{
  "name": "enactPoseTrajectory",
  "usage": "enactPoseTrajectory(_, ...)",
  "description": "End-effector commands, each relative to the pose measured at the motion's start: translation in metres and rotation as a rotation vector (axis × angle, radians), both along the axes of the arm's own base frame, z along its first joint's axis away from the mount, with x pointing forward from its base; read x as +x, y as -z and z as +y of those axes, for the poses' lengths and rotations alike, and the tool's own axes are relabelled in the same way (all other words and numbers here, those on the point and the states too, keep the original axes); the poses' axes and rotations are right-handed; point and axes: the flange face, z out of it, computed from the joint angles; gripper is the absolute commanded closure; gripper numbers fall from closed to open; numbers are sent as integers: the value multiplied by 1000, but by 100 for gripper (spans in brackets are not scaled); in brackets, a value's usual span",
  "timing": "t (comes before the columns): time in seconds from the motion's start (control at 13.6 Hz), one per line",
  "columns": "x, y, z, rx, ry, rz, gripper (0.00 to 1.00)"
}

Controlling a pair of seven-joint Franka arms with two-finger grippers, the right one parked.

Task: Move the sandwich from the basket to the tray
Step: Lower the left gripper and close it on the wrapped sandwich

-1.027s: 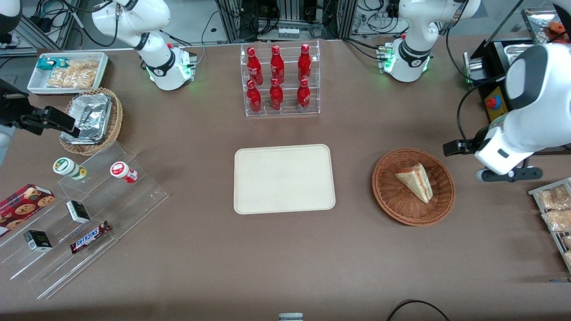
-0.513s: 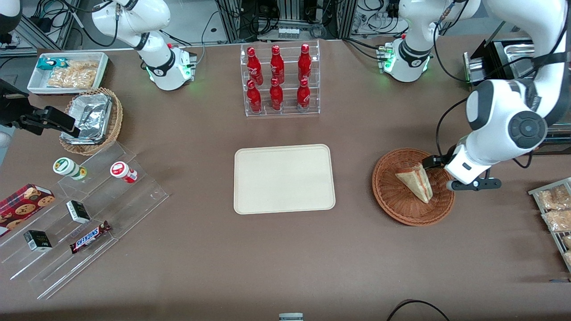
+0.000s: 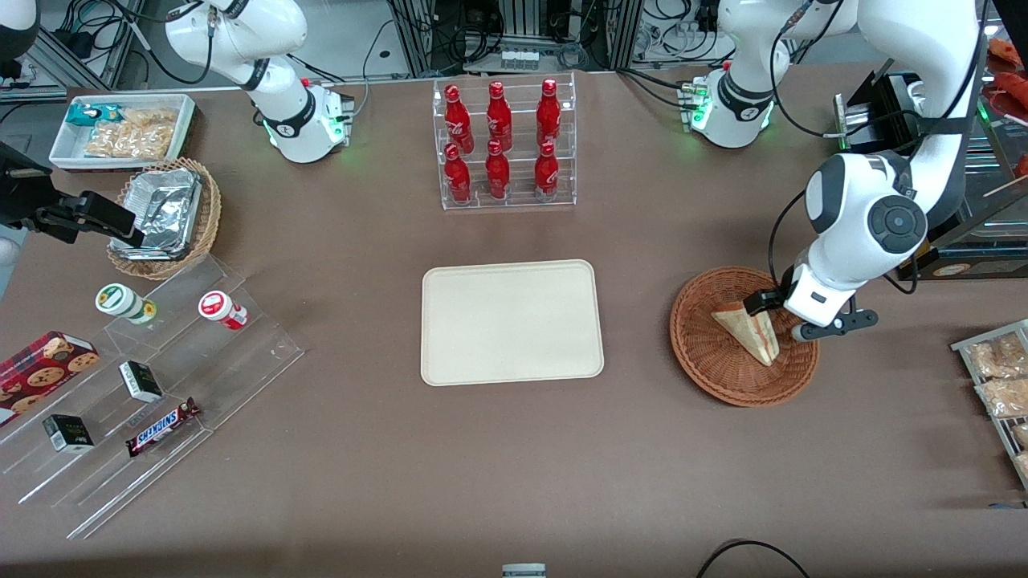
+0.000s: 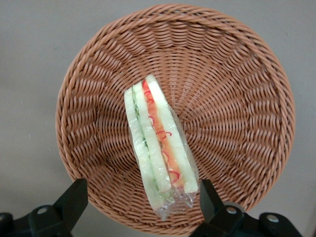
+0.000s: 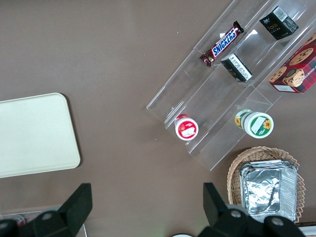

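The sandwich (image 3: pixel 747 329), a pale bread wedge with red and green filling in clear wrap, lies in the round reddish-brown wicker basket (image 3: pixel 707 369) toward the working arm's end of the table. My left gripper (image 3: pixel 803 315) hangs just above the basket's rim, over the sandwich's wide end. In the left wrist view the gripper (image 4: pixel 140 197) is open, its two black fingers (image 4: pixel 74 197) standing either side of the sandwich (image 4: pixel 158 143) without touching it, above the basket (image 4: pixel 237 98). The cream tray (image 3: pixel 511 321) lies bare at the table's middle, beside the basket.
A clear rack of red bottles (image 3: pixel 506 144) stands farther from the camera than the tray. Toward the parked arm's end are a stepped acrylic shelf of snacks (image 3: pixel 144 377), a tan basket with foil container (image 3: pixel 165 213) and a white bin (image 3: pixel 120 128). Snack packets (image 3: pixel 996 377) lie beside the basket.
The left arm has come down, bringing the gripper lower over the basket and the sandwich's wide end. The sandwich has not moved.
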Motion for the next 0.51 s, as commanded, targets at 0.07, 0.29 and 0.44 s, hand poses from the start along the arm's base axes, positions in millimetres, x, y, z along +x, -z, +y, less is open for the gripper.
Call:
enactPoseTrajectory(0.07, -7, -3, -13, 2, -297, -48, 0)
enactPoseTrajectory(0.29, -5, 9, -16, -12, -509, -87, 0)
enactPoseTrajectory(0.44, -8, 16, -16, -7, -572, -71, 0)
